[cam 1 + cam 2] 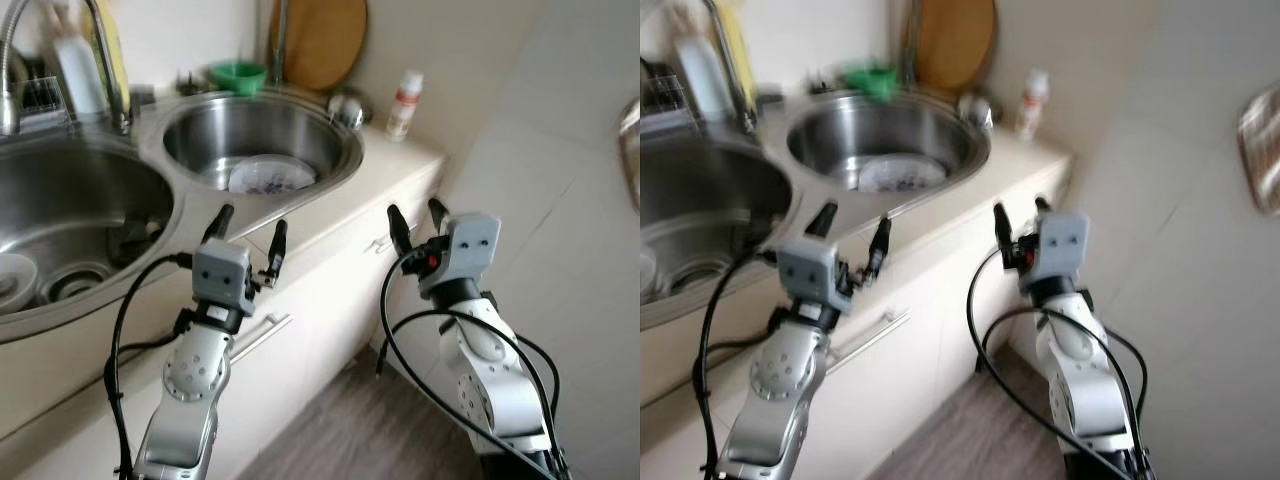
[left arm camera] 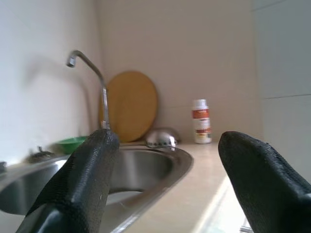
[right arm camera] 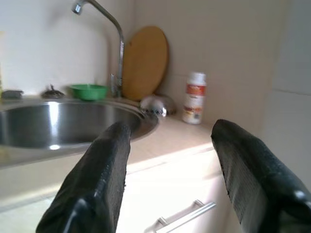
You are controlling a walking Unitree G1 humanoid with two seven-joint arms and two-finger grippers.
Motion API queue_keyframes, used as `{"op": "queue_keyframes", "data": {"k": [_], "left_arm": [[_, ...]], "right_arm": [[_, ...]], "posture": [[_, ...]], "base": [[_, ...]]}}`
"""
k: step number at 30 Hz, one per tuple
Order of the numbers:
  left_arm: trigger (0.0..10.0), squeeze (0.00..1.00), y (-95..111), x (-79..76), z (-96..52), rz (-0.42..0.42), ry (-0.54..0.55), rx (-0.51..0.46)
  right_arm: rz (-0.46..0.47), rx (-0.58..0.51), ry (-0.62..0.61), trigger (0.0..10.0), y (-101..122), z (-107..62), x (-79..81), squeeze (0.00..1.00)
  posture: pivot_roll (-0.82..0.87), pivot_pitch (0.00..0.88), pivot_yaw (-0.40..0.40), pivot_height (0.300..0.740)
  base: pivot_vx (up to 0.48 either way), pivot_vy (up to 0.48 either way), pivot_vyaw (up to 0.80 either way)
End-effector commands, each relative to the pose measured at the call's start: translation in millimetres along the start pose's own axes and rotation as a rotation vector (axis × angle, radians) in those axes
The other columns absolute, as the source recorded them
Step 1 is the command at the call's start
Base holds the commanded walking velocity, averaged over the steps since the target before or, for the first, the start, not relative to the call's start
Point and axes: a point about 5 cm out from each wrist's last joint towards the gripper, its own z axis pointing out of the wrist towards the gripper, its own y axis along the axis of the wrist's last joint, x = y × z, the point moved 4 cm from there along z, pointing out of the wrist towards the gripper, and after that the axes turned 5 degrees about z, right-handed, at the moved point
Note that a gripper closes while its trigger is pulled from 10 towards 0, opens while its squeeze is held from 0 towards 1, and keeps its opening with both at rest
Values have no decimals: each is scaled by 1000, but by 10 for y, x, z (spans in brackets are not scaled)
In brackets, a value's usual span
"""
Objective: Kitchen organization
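Both grippers raised before the table (image 1: pixel 400 165), empty: left gripper (image 1: pixel 248 238) jaws spread at the rim of the round sink (image 1: pixel 340 150), right gripper (image 1: pixel 418 225) jaws spread off the table's front edge. White plate (image 1: pixel 268 176) lies in the round sink; white bottle (image 1: pixel 404 104) stands at the back corner. Judgement: step closer first, then lower the left gripper past the rim without clipping it.

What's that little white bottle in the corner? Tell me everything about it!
The bottle is small and white, plastic by its look, with a white cap and a red-orange label whose print is too small to read. It stands upright, closed, on the pale counter in the corner by the wall, right of the round sink. A shiny metal strainer lies nearby, apart from it.
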Motion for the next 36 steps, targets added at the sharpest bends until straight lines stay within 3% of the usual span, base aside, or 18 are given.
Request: {"op": "queue_keyframes", "data": {"k": [1, 5, 11, 18, 22, 26, 36], "left_arm": [[10000, 0, -40, -73, -28, -16, -23, 19], [10000, 0, -64, -79, -40, -16, -27, 31], [10000, 0, -207, -102, -125, -24, -39, 91], [10000, 0, -495, -217, -404, -34, -111, 229], [10000, 0, -636, -421, -652, -56, -212, 307], [10000, 0, -695, -513, -742, -76, -249, 342], [10000, 0, -813, -416, -844, -34, -274, 401]], "right_arm": [[-22, 28, -66, 10000, -38, -25, -146, 0], [-26, 40, -97, 10000, -63, -35, -205, 0], [-39, 96, -152, 10000, -187, -113, -316, 0], [-109, 210, -138, 10000, -497, -323, -405, 0], [-151, 274, -110, 10000, -702, -517, -395, 0], [-158, 312, -106, 10000, -829, -608, -362, 0], [-176, 343, -125, 10000, -950, -723, -334, 0]], "posture": [[32, 0, -73, 740], [29, 0, -71, 740], [21, 0, -66, 740], [13, 0, -58, 740], [12, 0, -51, 740], [9, 0, -45, 740], [-18, 0, -25, 740]], "base": [[0, 0, -800], [0, 0, -800], [0, 0, 0], [0, 0, -800], [0, 0, -800], [0, 0, -800], [0, 0, -800]]}}
